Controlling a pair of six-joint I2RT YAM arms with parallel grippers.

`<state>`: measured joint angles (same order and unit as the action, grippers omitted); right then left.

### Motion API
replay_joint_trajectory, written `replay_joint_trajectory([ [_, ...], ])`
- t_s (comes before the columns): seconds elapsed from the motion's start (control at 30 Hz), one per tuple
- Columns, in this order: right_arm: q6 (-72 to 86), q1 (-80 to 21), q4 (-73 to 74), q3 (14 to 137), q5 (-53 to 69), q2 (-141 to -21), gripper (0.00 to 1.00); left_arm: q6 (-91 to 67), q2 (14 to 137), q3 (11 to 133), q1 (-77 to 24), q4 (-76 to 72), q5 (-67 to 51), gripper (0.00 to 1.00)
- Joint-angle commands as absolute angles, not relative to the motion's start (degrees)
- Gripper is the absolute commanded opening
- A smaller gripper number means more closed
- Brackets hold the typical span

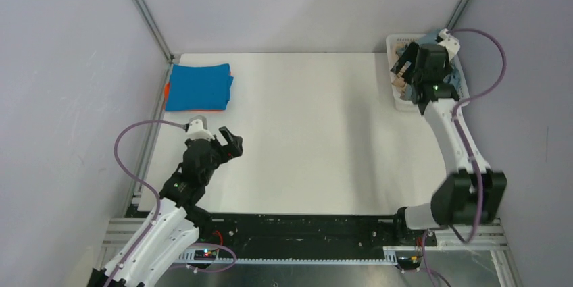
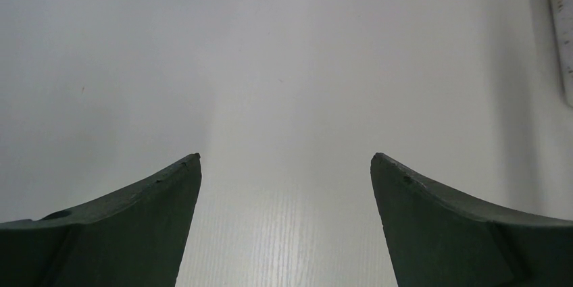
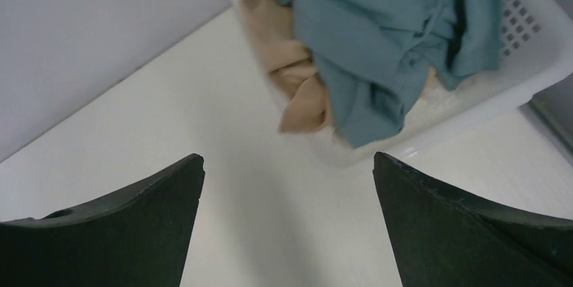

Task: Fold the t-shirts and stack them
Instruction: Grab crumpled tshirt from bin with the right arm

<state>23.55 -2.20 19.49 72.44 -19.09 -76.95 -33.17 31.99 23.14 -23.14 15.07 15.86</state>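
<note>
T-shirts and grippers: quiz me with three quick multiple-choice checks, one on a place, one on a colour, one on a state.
1. Where does the folded blue shirt lie?
A. far left corner of the table
B. middle of the table
C. by the right arm's base

2. What colour is the top shirt in the basket?
A. orange
B. grey-blue
C. white

3. How is the right gripper?
A. shut on a shirt
B. open, holding nothing
C. shut, empty

Answers: 1 A, the top view shows it in that corner. 2 B, the grey-blue shirt lies over a beige shirt. 3 B, its fingers stand wide apart over the basket.
</note>
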Motion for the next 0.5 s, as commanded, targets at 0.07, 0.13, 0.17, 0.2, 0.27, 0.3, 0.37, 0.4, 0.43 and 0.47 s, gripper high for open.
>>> replay_joint_trajectory([
  [0.07, 19.0, 6.8, 24.7, 91.7, -16.5, -96.2, 1.0, -32.2, 35.0, 25.1, -23.3, 12.7, 18.2, 0.98],
  [0.13, 18.5, 8.4, 28.5, 100.7, -16.1, -103.9, 1.0, -32.1, 35.7, 25.1, -23.3, 12.6, 18.6, 0.98],
  [0.17, 18.3, 8.7, 29.3, 103.5, -16.1, -108.8, 1.0, -32.1, 36.2, 25.1, -23.3, 12.5, 18.8, 0.98],
  [0.2, 18.0, 9.3, 30.1, 108.6, -16.1, -110.8, 1.0, -32.1, 36.3, 25.2, -23.3, 12.5, 19.3, 0.98],
  [0.27, 17.7, 10.0, 30.4, 114.5, -15.8, -116.8, 1.0, -32.0, 37.2, 25.3, -23.4, 12.5, 19.9, 0.98],
  [0.3, 17.7, 10.4, 30.4, 118.2, -15.3, -120.5, 1.0, -31.9, 37.8, 25.4, -23.3, 12.5, 19.9, 0.98],
  [0.37, 17.7, 10.9, 30.4, 122.6, -14.6, -126.1, 1.0, -31.8, 38.8, 25.7, -23.3, 12.5, 20.5, 0.98],
  [0.4, 17.7, 11.0, 29.9, 123.8, -14.5, -127.0, 0.98, -31.7, 39.1, 25.8, -23.4, 12.5, 20.5, 0.98],
  [0.43, 17.5, 11.2, 29.4, 126.0, -14.4, -129.2, 0.97, -31.7, 39.7, 25.9, -23.3, 12.5, 20.6, 0.98],
  [0.47, 17.3, 11.3, 27.9, 126.9, -14.3, -130.1, 0.96, -31.7, 40.0, 25.9, -23.3, 12.5, 20.6, 0.98],
])
